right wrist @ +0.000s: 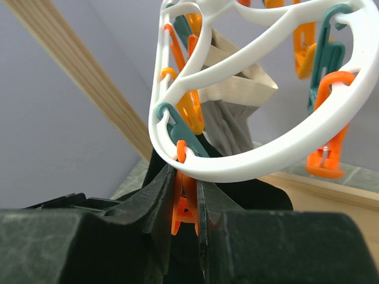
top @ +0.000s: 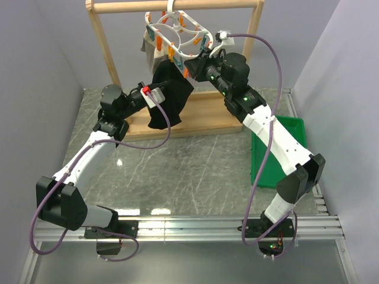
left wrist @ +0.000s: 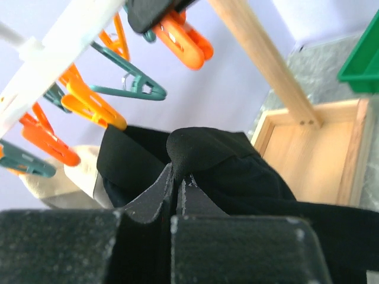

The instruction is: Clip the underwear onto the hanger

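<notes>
The white oval hanger (top: 177,31) with orange and teal pegs hangs by its hook from the wooden rack's top bar. The black underwear (top: 169,100) hangs below its near edge. My left gripper (top: 155,94) is shut on a fold of the underwear (left wrist: 207,154), held just under the pegs. My right gripper (top: 190,64) is shut on an orange peg (right wrist: 186,204) under the hanger's white rim (right wrist: 254,160), squeezing its handles. The underwear also shows dark behind that peg (right wrist: 260,192). Whether the peg's tip holds the fabric is hidden.
A grey-beige garment (top: 149,48) is clipped at the hanger's far left, also in the right wrist view (right wrist: 234,127). The tall wooden rack (top: 106,53) has a tray base (top: 207,112). A green bin (top: 278,151) sits at the right.
</notes>
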Robot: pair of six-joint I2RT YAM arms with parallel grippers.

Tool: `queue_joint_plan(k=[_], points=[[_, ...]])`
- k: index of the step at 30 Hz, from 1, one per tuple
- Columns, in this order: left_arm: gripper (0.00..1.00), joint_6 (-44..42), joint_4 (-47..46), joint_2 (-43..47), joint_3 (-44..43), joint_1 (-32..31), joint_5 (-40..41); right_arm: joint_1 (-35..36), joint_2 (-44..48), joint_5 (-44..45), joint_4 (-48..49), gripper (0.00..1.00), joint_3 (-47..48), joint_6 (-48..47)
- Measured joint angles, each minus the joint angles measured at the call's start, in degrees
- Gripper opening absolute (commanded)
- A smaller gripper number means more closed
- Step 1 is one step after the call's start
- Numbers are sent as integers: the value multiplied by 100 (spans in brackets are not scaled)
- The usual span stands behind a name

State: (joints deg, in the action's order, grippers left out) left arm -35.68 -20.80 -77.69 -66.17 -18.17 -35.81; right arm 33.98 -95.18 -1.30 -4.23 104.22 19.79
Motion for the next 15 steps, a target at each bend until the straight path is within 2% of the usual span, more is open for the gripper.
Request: queue_joint_plan(k=[9, 15], points=[[0, 404, -476, 0, 103, 35, -772, -181, 26, -518, 227, 0, -162, 540], [0, 197, -468, 11, 103, -31, -737, -157, 20, -293, -20, 0, -2, 612]])
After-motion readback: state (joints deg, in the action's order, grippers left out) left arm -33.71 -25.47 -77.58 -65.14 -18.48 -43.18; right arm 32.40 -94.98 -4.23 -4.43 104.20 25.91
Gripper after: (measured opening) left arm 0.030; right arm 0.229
